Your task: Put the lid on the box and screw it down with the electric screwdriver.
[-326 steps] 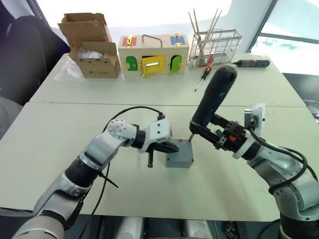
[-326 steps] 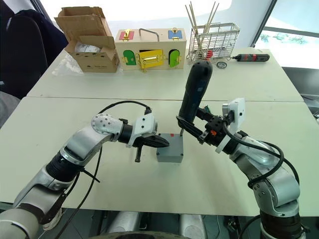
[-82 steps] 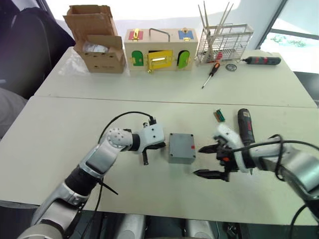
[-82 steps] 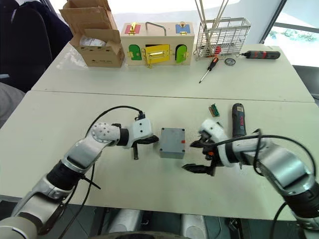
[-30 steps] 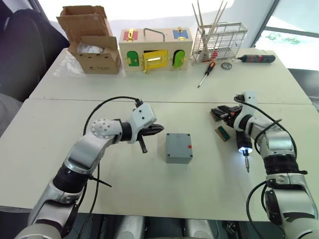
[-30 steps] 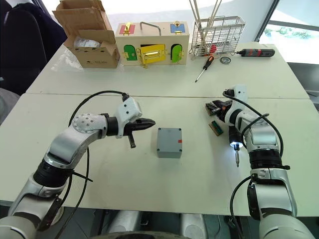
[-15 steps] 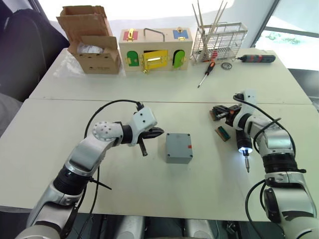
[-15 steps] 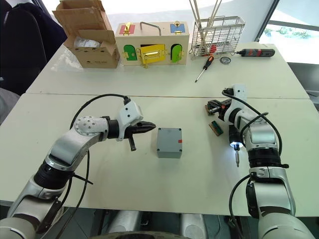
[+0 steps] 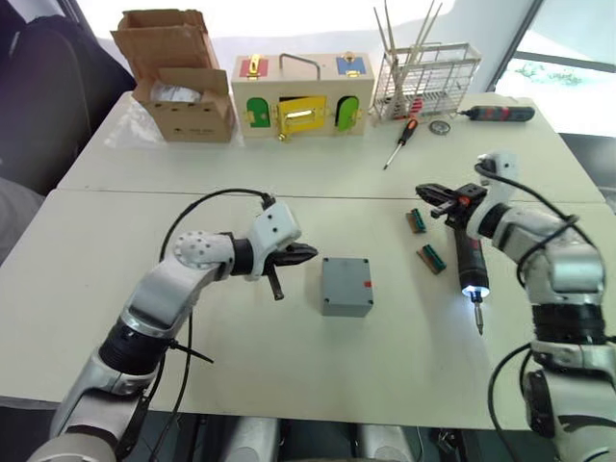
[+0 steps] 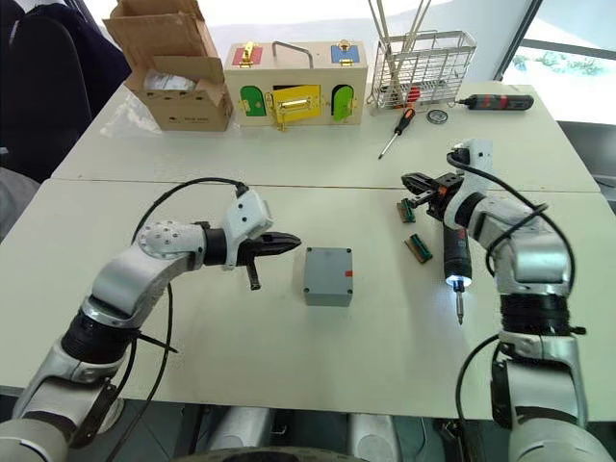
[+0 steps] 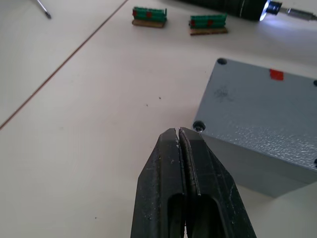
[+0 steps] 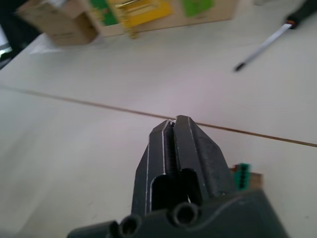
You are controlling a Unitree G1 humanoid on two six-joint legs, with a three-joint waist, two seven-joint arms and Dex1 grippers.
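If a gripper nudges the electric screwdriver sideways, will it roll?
Probably. The electric screwdriver lies flat on the table, and its round body has nothing beside it to stop it. It looks rigid and thick, so likely heavy for its size.

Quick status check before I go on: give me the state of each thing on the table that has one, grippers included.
box: upright on the table, lid on top, nothing touching it
electric screwdriver: lying on the table, tip light on
left gripper: shut, empty, beside the box
right gripper: shut, empty
cardboard carton: flaps open
wooden box: yellow door ajar
hand screwdriver: lying flat
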